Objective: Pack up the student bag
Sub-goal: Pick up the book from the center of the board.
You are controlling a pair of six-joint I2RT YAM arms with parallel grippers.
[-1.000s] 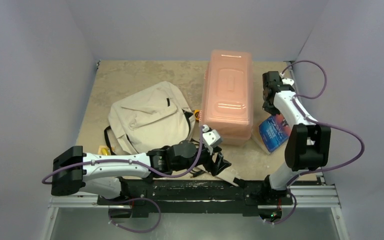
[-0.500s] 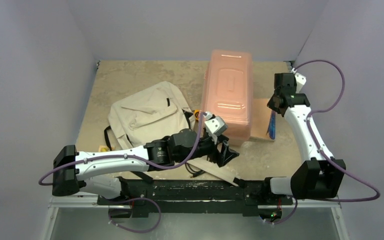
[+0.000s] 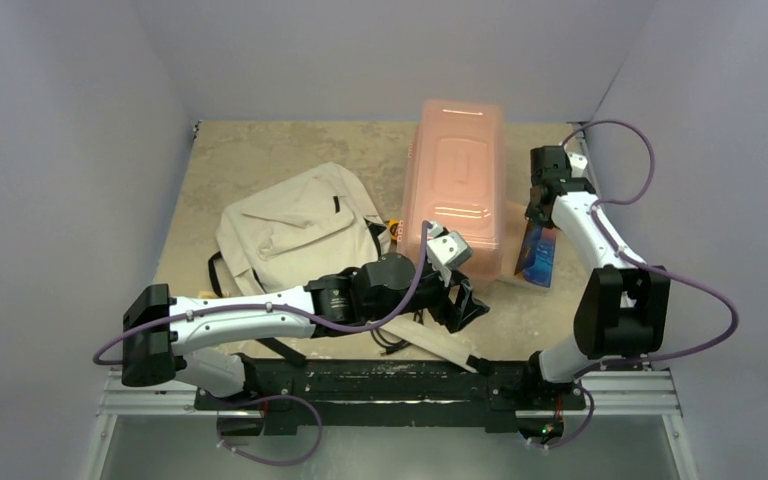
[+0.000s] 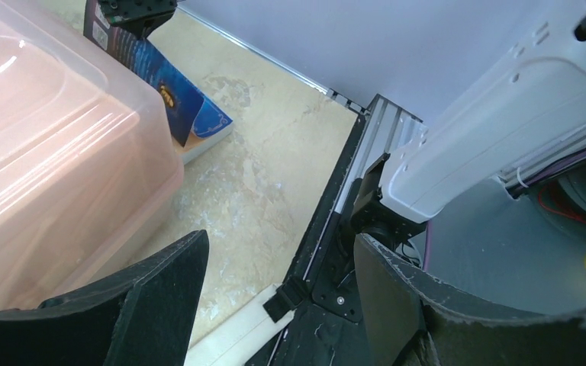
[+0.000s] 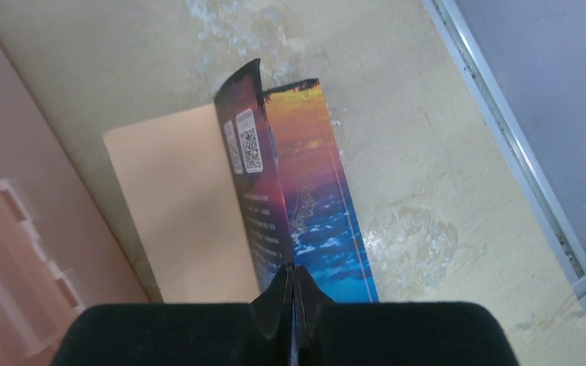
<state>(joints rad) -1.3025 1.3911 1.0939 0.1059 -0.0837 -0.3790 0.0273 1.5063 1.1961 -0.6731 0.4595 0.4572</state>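
Observation:
The beige student bag (image 3: 295, 235) lies flat at the left of the table, shut, with its black straps trailing toward the near edge. My left gripper (image 3: 465, 305) hangs open and empty just in front of the pink box (image 3: 457, 190); the left wrist view shows its wide gap (image 4: 281, 240) above bare table. My right gripper (image 5: 292, 268) is shut on the cover edge of a blue book (image 5: 305, 191), which is lifted off its beige first page. The book (image 3: 538, 255) sits right of the box, under that gripper (image 3: 540, 212).
The translucent pink box (image 4: 53, 152) stands between bag and book. A small orange-yellow item (image 3: 395, 230) lies between bag and box, and a yellow one (image 3: 205, 298) by the bag's near left corner. A beige strap (image 3: 440, 345) crosses the near edge. Walls close in on the right.
The right gripper closed on the book's cover and raised it off the table, swinging out right and back. The left gripper slid rightward along the box's near end, still open.

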